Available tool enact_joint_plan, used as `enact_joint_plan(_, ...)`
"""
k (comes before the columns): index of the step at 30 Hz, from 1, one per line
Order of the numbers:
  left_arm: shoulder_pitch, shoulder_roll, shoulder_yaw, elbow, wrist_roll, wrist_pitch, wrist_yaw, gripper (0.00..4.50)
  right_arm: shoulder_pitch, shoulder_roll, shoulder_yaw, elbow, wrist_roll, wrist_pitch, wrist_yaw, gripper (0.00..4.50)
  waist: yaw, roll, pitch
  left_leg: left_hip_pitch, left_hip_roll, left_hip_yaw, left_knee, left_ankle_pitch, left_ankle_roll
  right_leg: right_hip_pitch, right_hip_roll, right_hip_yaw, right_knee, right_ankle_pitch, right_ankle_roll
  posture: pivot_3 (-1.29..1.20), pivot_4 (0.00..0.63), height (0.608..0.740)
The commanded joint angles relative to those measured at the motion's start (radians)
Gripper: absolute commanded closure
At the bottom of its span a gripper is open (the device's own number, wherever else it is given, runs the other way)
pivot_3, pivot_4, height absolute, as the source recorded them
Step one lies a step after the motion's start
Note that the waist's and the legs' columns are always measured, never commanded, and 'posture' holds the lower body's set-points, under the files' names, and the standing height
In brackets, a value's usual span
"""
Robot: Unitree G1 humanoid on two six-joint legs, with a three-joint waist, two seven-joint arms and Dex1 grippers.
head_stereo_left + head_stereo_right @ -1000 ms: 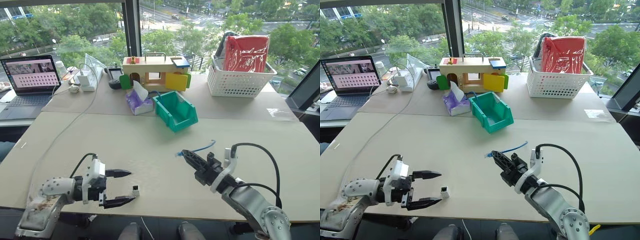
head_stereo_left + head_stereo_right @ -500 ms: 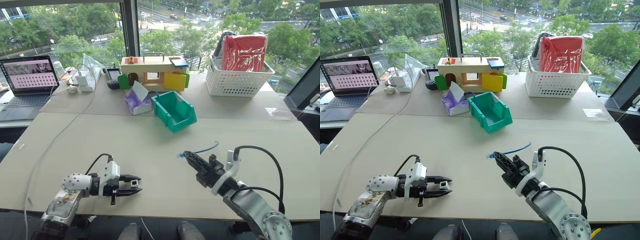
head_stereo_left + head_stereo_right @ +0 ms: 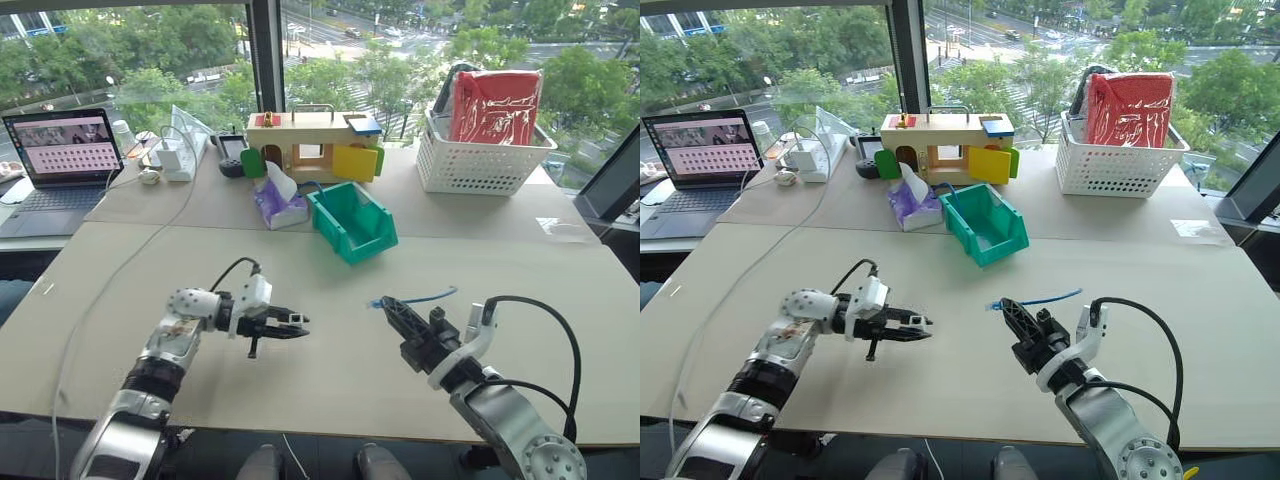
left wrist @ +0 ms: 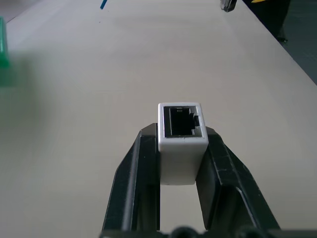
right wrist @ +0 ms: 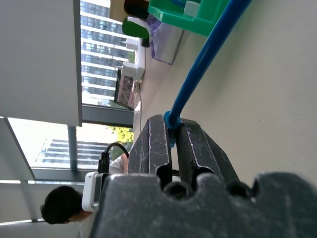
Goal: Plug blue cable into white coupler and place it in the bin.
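Two robot arms are reaching over a pale table (image 3: 940, 400) beside a window. At lower left of the frame, the left gripper (image 3: 923, 326) is pinching the white coupler (image 3: 919, 321) above the tabletop. At lower right, the right gripper (image 3: 1004, 305) is clamping the blue cable (image 3: 1045, 298), which is trailing toward the right. Above centre, the bin (image 3: 987, 222) is sitting just beside a purple tissue pack (image 3: 912, 205).

Plug of the blue cable (image 5: 205, 59) sticking out past the right gripper (image 5: 173, 140) fingers; far end cut off by the right wrist view's edge; bin (image 4: 3, 49) a green blur at the left wrist view's edge
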Motion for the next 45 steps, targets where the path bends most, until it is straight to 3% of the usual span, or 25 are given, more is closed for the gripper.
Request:
enact_joint_plan(1, -0.115, -0.077, -0.044, 0.160, 0.034, -0.135, -0.090, 4.00, 0.015, 0.010, -0.018, -0.069, -0.023, -0.030, 0.014, 4.50, -0.001, 0.000, 0.000, 0.000, 0.000, 0.000, 0.000, 0.000, 0.000, 0.000, 0.000, 0.000, 0.000, 0.000, 0.000, 0.00, 0.150, 0.715)
enact_joint_plan(10, -0.331, -0.212, -0.175, 0.542, 0.081, -0.395, -0.127, 4.00, 0.087, 0.035, -0.022, -0.147, -0.064, -0.079, -0.007, 4.50, -0.004, 0.000, 0.000, 0.000, 0.000, -0.001, 0.000, 0.000, 0.000, 0.000, 0.001, 0.000, 0.000, -0.002, 0.003, 0.00, 0.150, 0.715)
enact_joint_plan(16, -0.394, -0.254, -0.194, 0.676, 0.107, -0.437, -0.127, 4.00, 0.116, 0.032, -0.028, -0.178, -0.074, -0.105, -0.019, 4.50, -0.003, -0.001, 0.000, -0.001, 0.000, -0.001, 0.000, 0.000, 0.000, 0.000, 0.001, 0.000, 0.000, -0.003, 0.005, 0.00, 0.150, 0.715)
enact_joint_plan(18, -0.407, -0.259, -0.186, 0.708, 0.123, -0.438, -0.127, 2.99, 0.122, 0.029, -0.027, -0.188, -0.078, -0.110, -0.023, 4.50, -0.004, -0.001, 0.000, -0.001, 0.000, -0.001, 0.000, 0.000, 0.000, 0.000, 0.001, 0.000, 0.000, -0.003, 0.006, 0.00, 0.150, 0.715)
enact_joint_plan(27, -0.426, -0.225, -0.057, 0.740, 0.110, -0.356, -0.127, 0.02, 0.104, 0.000, -0.027, -0.171, -0.062, -0.112, -0.017, 4.50, -0.004, -0.001, 0.000, -0.001, 0.000, -0.002, 0.000, 0.000, 0.000, 0.000, 0.001, 0.000, 0.000, -0.003, 0.005, 0.00, 0.150, 0.715)
enact_joint_plan(29, -0.412, -0.209, -0.025, 0.730, 0.114, -0.366, -0.110, 0.01, 0.092, -0.007, -0.023, -0.158, -0.054, -0.105, -0.012, 4.50, -0.004, -0.001, 0.000, -0.001, 0.000, -0.002, 0.000, 0.000, 0.000, 0.000, 0.001, 0.000, 0.000, -0.003, 0.005, 0.00, 0.150, 0.715)
enact_joint_plan(34, -0.380, -0.165, 0.099, 0.665, 0.051, -0.297, -0.055, 0.01, 0.060, -0.015, -0.010, -0.123, -0.035, -0.091, 0.001, 4.50, -0.003, -0.001, 0.000, -0.001, 0.000, -0.002, 0.000, 0.000, 0.000, 0.000, 0.001, 0.000, 0.001, -0.003, 0.005, 0.00, 0.150, 0.715)
enact_joint_plan(37, -0.342, -0.116, 0.221, 0.547, -0.082, -0.088, -0.100, 0.01, 0.048, -0.015, -0.003, -0.106, -0.028, -0.083, 0.008, 4.50, -0.005, -0.001, 0.000, -0.001, 0.000, -0.002, 0.001, 0.000, 0.000, 0.000, 0.001, 0.000, 0.001, -0.001, 0.003, 0.00, 0.150, 0.715)
enact_joint_plan(40, -0.237, -0.025, 0.294, 0.303, -0.188, 0.141, -0.098, 0.01, 0.044, -0.013, 0.004, -0.094, -0.017, -0.075, 0.014, 4.50, -0.016, 0.000, 0.000, -0.001, 0.002, -0.002, 0.001, 0.000, 0.000, -0.001, 0.002, 0.000, 0.001, -0.001, 0.002, 0.00, 0.150, 0.715)
enact_joint_plan(43, -0.102, 0.032, 0.342, 0.046, -0.255, 0.375, 0.055, 0.01, 0.039, -0.012, 0.009, -0.080, -0.005, -0.068, 0.020, 4.50, -0.023, 0.000, 0.000, 0.000, 0.004, -0.003, 0.000, 0.000, 0.000, -0.001, 0.002, -0.001, 0.002, 0.001, -0.002, 0.00, 0.150, 0.715)
enact_joint_plan(45, 0.101, 0.017, 0.417, -0.204, -0.298, 0.526, 0.295, 0.01, 0.027, -0.012, 0.011, -0.064, -0.016, -0.063, 0.021, 4.50, -0.022, 0.000, 0.000, 0.000, 0.004, -0.004, 0.000, 0.000, 0.000, 0.000, 0.002, -0.001, 0.002, 0.001, -0.002, 0.00, 0.150, 0.715)
